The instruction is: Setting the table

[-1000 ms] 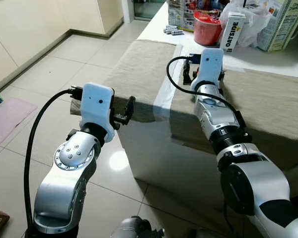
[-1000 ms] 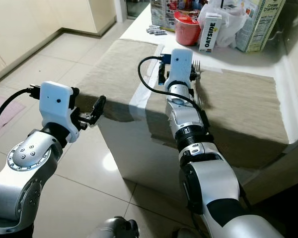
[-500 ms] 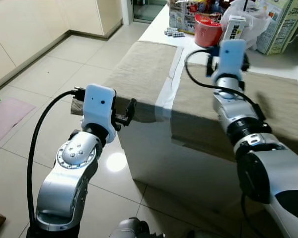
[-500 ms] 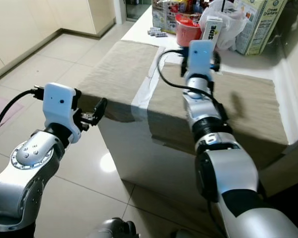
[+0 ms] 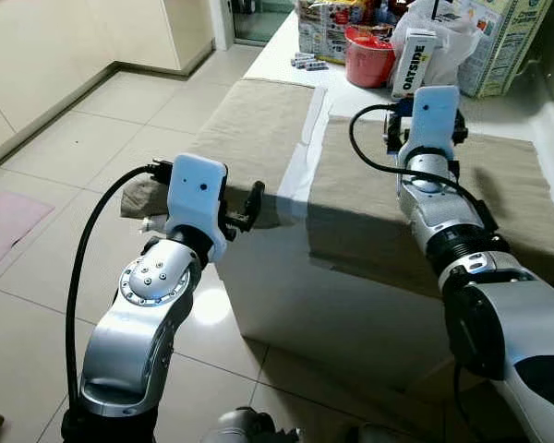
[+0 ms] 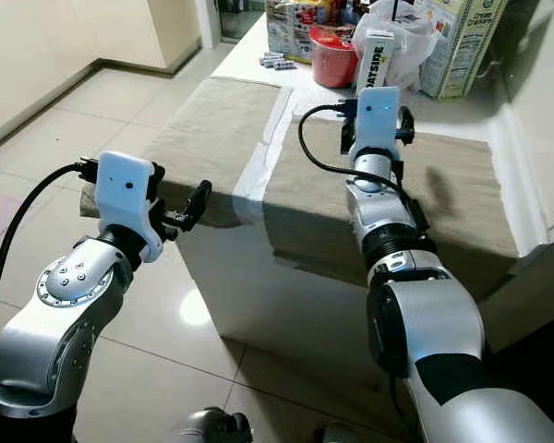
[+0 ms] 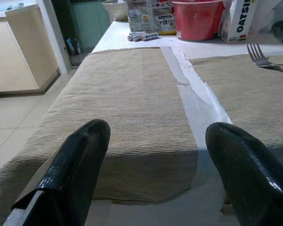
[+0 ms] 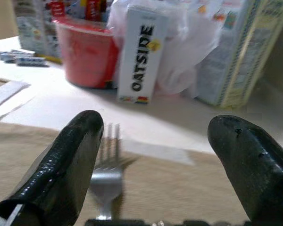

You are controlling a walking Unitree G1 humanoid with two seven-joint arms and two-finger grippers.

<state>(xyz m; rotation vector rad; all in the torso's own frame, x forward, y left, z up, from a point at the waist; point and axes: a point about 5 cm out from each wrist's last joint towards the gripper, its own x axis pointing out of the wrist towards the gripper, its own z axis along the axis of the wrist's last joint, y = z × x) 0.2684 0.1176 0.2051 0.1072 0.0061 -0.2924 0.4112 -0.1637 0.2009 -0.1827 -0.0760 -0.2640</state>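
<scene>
**Both grippers open, fork lying on the right mat**

The right gripper [image 8: 155, 165] has its fingers [image 8: 61, 165] spread wide with nothing between them. It hovers just above the fork [image 8: 106, 176], which lies flat on the right-hand beige placemat [image 5: 499, 175], tines pointing toward the far end of the desk [image 5: 286, 51]. One finger sits close beside the fork's head; whether it touches is hard to tell.

The left gripper [image 7: 155, 174] also holds its fingers [image 7: 75, 165] far apart and empty. It hangs in the air off the near edge of the desk, aimed along the left-hand beige placemat [image 7: 127, 103], whose near end droops over the edge. A strip of white tape runs between the two mats.

Beyond the fork stand an Oatside carton [image 8: 141, 56], a red tub [image 8: 87, 54], a white plastic bag [image 8: 188, 42], a cereal box [image 5: 508, 46], and some small batteries [image 7: 141, 36] near the far left corner. Pale floor tiles [image 5: 65, 138] spread out to the left.
</scene>
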